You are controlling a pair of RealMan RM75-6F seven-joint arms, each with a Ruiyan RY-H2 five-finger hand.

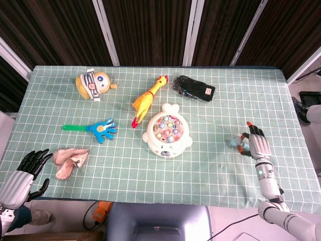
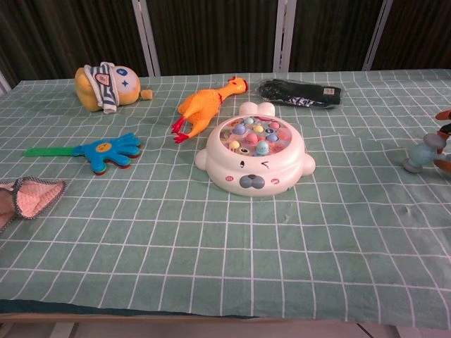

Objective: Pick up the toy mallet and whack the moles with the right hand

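Note:
The toy mallet (image 1: 235, 142) has a pale blue head and is at the table's right side; the chest view shows the toy mallet (image 2: 423, 153) near the right frame edge. My right hand (image 1: 256, 143) wraps its fingers about the handle, with the head sticking out to the left; only fingertips (image 2: 444, 115) show in the chest view. The white mole game (image 1: 168, 131) with coloured moles sits mid-table, well left of that hand, and appears as the mole game (image 2: 255, 156) in the chest view. My left hand (image 1: 22, 173) hangs off the front left corner, fingers apart, holding nothing.
A pink cloth (image 1: 69, 159) lies next to the left hand. A blue hand clapper (image 1: 95, 128) lies left of the game; a rubber chicken (image 1: 146, 99), yellow plush (image 1: 91, 84) and black glove (image 1: 194, 89) lie behind the game. Bare green cloth (image 1: 210, 160) separates game and mallet.

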